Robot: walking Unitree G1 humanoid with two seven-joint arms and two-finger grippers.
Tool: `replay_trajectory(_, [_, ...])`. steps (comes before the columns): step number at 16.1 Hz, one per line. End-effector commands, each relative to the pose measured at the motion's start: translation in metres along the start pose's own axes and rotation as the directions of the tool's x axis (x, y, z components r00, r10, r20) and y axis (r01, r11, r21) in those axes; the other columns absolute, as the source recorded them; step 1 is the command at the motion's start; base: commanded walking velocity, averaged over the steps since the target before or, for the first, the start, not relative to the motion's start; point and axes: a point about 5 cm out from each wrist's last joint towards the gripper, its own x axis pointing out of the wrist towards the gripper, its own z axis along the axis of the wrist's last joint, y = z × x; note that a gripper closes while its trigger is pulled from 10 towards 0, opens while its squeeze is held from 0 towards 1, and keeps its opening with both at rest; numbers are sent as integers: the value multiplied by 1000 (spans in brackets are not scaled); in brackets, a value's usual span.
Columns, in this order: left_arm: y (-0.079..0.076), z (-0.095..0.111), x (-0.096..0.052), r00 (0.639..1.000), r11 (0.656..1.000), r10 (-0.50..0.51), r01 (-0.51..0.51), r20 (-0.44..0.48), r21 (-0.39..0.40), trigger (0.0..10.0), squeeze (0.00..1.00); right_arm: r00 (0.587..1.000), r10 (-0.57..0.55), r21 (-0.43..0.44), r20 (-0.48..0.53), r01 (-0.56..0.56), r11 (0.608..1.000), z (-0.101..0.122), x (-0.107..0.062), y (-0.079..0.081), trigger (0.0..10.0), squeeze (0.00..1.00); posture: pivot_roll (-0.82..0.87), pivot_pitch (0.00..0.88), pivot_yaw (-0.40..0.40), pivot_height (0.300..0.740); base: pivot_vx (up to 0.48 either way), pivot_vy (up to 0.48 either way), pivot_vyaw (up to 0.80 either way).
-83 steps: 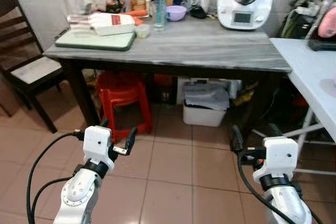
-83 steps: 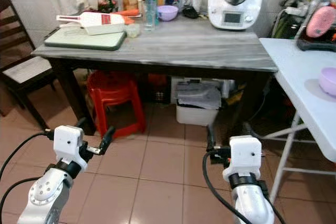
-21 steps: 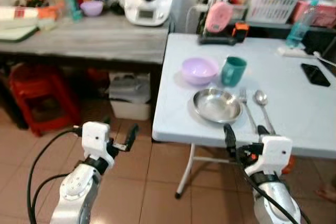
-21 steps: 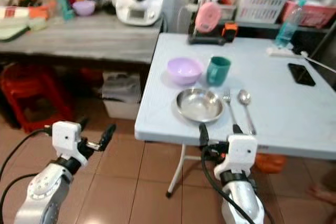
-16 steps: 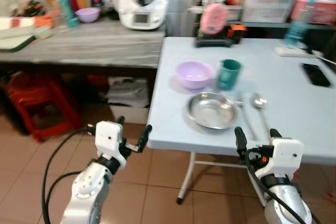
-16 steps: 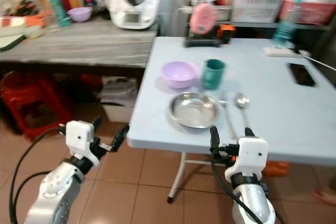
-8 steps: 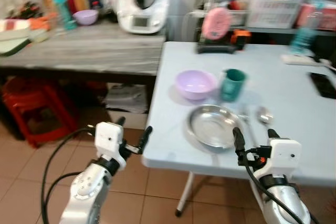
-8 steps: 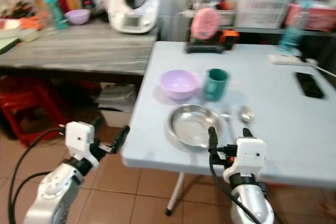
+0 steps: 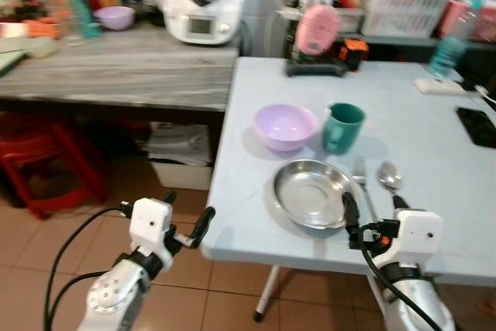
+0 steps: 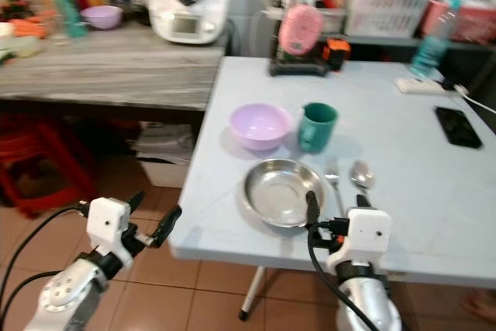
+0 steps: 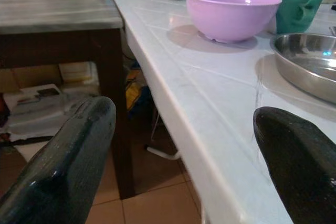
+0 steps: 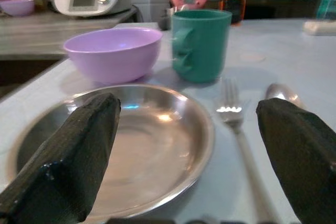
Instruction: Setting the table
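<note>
Plate (image 9: 312,193) near the front edge of the tabletop (image 9: 434,133), fork (image 9: 361,184) just right of it, spoon (image 9: 388,177) right of the fork, bowl (image 9: 286,126) behind the plate, cup (image 9: 342,127) beside the bowl on its right, phone (image 9: 478,125) far right.

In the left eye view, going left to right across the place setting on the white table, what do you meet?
Purple bowl → steel plate and green mug, roughly level in that direction → fork → spoon → black phone at the far right edge.
</note>
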Motion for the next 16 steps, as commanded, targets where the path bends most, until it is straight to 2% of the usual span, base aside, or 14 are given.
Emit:
replay_trajectory(1, [-2,0,0,1000,1000,-30,30,-1,0,10000,0,1000,-29,18,-11,29,999,0,-1,-7,10000,0,43,0,-3,740,0,0,0])
replay_trajectory(3, [-2,-1,-4,999,999,-45,45,-3,5,10000,0,999,-37,21,-14,38,999,0,0,-10,10000,0,40,0,2,740,0,0,0])
replay_trajectory(4, [-4,-1,-7,996,996,-88,88,-8,28,10000,0,999,-35,39,-39,36,999,-3,-1,-10,10000,0,36,0,11,740,0,0,0])
replay_trajectory(6, [-4,-1,-10,993,993,-119,119,-11,23,10000,0,996,-54,99,-75,61,993,-8,-1,-14,10000,0,34,0,14,740,0,0,0])
replay_trajectory(9, [-6,0,-11,986,986,-167,167,-4,18,10000,0,995,-53,105,-80,61,993,-6,1,-20,10000,0,29,0,14,740,0,0,0])
replay_trajectory(10, [-7,0,-11,983,983,-184,184,-2,17,10000,0,995,-43,121,-89,54,991,-6,3,-20,10000,0,25,0,11,740,0,0,0])
replay_trajectory(11, [-8,-1,-11,981,981,-195,195,-1,16,10000,0,992,-19,177,-128,41,983,-9,6,-18,10000,0,23,0,8,740,0,0,0])
replay_trajectory(15, [-8,-6,-9,982,982,-187,187,0,4,10000,0,990,33,229,-140,0,973,-5,18,-17,10000,0,27,0,6,740,0,0,0])
replay_trajectory(16, [-8,-6,-9,982,982,-189,189,-1,4,10000,0,986,56,266,-158,-13,964,-6,21,-16,10000,0,27,0,6,740,0,0,0])
